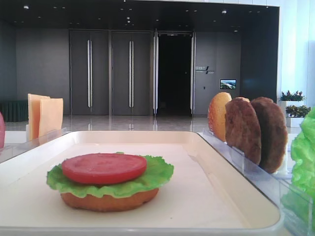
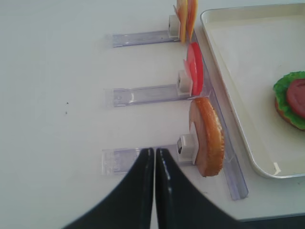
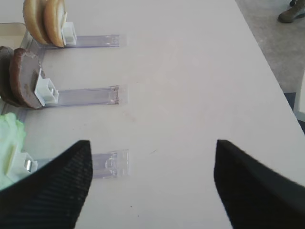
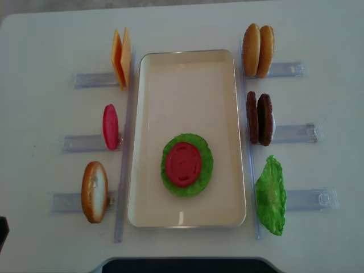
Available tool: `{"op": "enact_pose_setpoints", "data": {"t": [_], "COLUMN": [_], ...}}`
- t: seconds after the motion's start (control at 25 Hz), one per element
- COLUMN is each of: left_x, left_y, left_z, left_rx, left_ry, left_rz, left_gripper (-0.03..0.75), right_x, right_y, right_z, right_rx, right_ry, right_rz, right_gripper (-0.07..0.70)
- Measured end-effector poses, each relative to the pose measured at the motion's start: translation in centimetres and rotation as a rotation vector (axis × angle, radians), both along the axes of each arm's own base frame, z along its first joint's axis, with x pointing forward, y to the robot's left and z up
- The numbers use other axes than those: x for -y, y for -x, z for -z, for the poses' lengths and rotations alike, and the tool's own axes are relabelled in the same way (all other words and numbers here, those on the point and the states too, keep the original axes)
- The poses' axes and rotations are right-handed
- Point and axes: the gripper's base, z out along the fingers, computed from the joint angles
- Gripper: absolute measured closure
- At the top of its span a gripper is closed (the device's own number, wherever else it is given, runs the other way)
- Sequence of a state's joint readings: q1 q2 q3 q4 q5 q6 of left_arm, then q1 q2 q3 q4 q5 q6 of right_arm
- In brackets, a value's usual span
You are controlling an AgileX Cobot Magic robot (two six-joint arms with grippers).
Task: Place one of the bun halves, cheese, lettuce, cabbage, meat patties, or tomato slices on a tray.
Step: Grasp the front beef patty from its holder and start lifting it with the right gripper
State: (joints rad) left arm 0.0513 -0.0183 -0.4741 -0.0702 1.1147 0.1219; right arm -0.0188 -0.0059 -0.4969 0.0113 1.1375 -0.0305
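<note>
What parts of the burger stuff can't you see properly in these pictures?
- Bun half on the tray: overhead, lettuce and tomato slice cover it completely.
- Lettuce in the rack: right wrist view, cut off by the left edge.
- Meat patties: right wrist view, the farther one mostly hidden behind the nearer.
- Stack on the tray: left wrist view, cut off by the right edge.

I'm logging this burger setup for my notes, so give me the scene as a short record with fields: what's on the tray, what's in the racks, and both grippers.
tray: stack of bun half, lettuce, tomato slice
left racks: cheese, tomato, bun
right racks: bun halves, meat patties, lettuce leaf
left gripper: shut, empty
right gripper: open, empty
</note>
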Motion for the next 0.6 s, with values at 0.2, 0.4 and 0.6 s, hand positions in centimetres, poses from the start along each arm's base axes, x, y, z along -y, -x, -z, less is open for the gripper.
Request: {"op": "enact_pose_setpoints", "data": {"t": [0.2, 0.4, 0.6], "left_x": [0.0, 0.0, 0.0], "left_y": [0.0, 0.0, 0.0], "left_z": [0.0, 0.0, 0.0], "left_rx": [0.0, 0.0, 0.001], "left_ry": [0.0, 0.0, 0.0], "left_rz": [0.0, 0.0, 0.0], "left_gripper": [0.715, 0.715, 0.715], "right_x": [0.0, 0.1, 0.2], "right_y": [-1.9, -5.0, -8.8], "right_z": [-0.4, -2.7, -5.3], "right_rx": [-0.118, -0.212, -0.293], "right_ry": [-0.002, -0.003, -0.013], "right_rz": [0.0, -0.001, 0.005], "right_gripper": [0.097, 0.097, 0.097]}}
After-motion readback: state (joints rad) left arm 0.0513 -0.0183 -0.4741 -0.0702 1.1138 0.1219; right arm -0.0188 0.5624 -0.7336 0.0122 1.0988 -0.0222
